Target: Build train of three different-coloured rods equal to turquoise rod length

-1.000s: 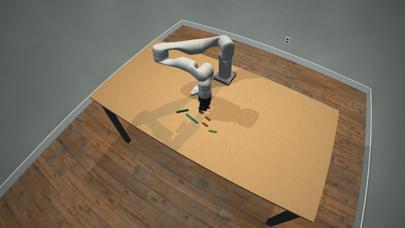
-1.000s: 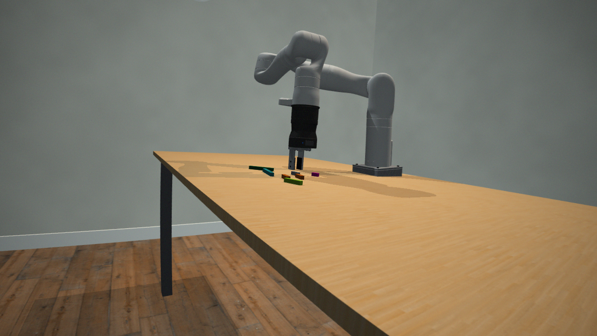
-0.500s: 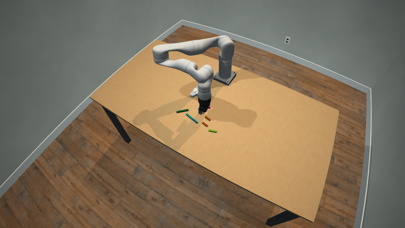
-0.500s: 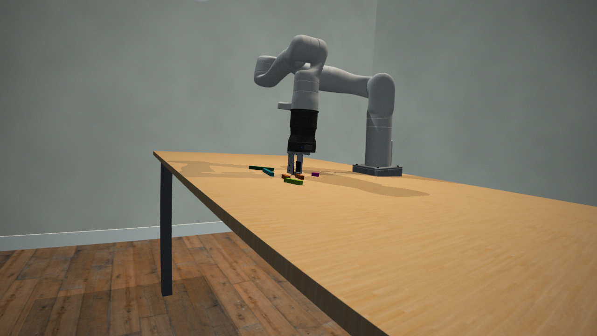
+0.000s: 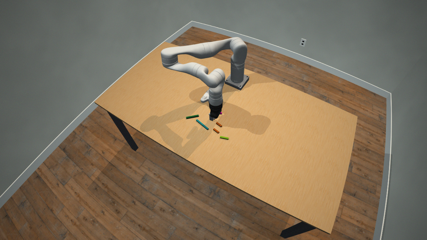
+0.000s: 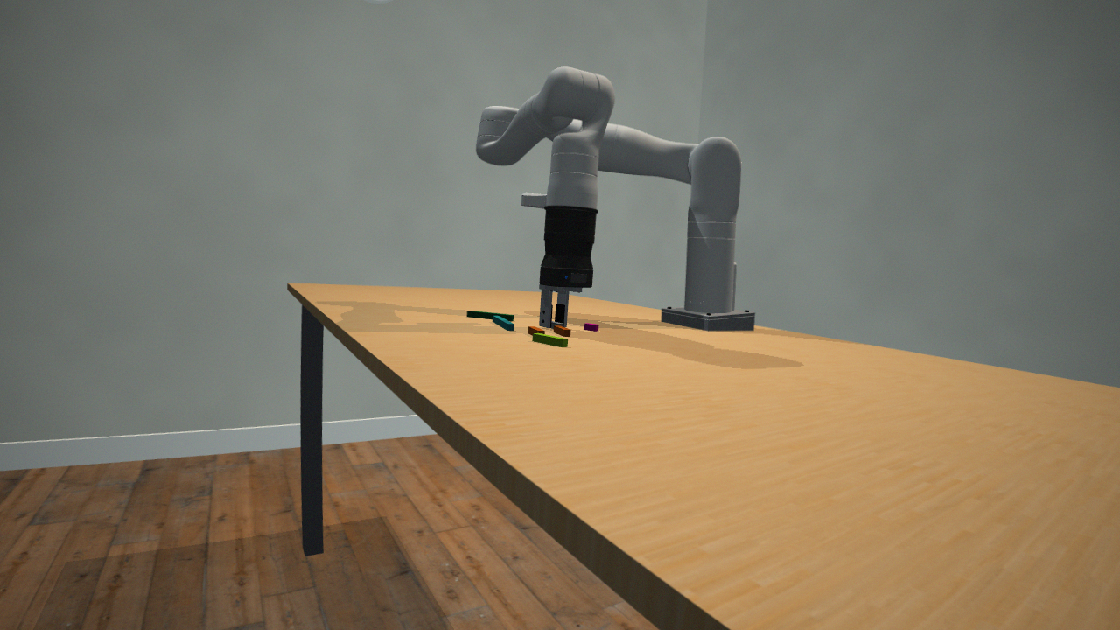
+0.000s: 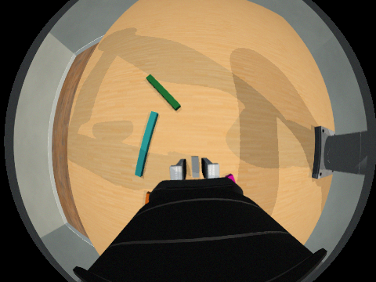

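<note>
The grey rod [image 7: 195, 166] lies on the counter [image 5: 283, 155] [image 6: 783, 438] [image 7: 204, 129], between the two fingers of my claw [image 5: 212, 119] [image 6: 553, 324] [image 7: 193, 165]. The claw is part open, pointing down, and I see a gap on each side of the rod, so it is not gripping it. The little magenta rod [image 5: 221, 113] [image 6: 591, 326] [image 7: 230, 177] is near the claw, on the side by the arm's foot. On the other side is the long turquoise rod [image 5: 201, 124] [image 6: 503, 322] [image 7: 146, 143], with the green rod [image 5: 192, 116] [image 6: 490, 315] [image 7: 163, 92] near one end. Two short orange rods, one [image 5: 219, 124] [image 6: 561, 331] closer to my claw and one [image 5: 216, 130] [image 6: 535, 330] farther out, lie apart. Past them is the lime rod [image 5: 224, 137] [image 6: 549, 339]. My white arm [image 5: 216, 78] [image 6: 575, 168] bends high over the counter.

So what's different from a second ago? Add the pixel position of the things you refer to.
Gripper [image 5: 211, 118] [image 6: 553, 322] [image 7: 193, 165] came down, its open fingers now either side of the grey rod [image 7: 195, 167]. Nothing gripped or released. Turquoise rod [image 5: 202, 124] [image 6: 502, 322] [image 7: 146, 145], green rod [image 5: 192, 116] [image 6: 490, 315] [image 7: 164, 92], lime rod [image 5: 224, 137] [image 6: 549, 339] and magenta rod [image 5: 221, 113] [image 6: 591, 327] [image 7: 231, 178] haven't moved.
</note>
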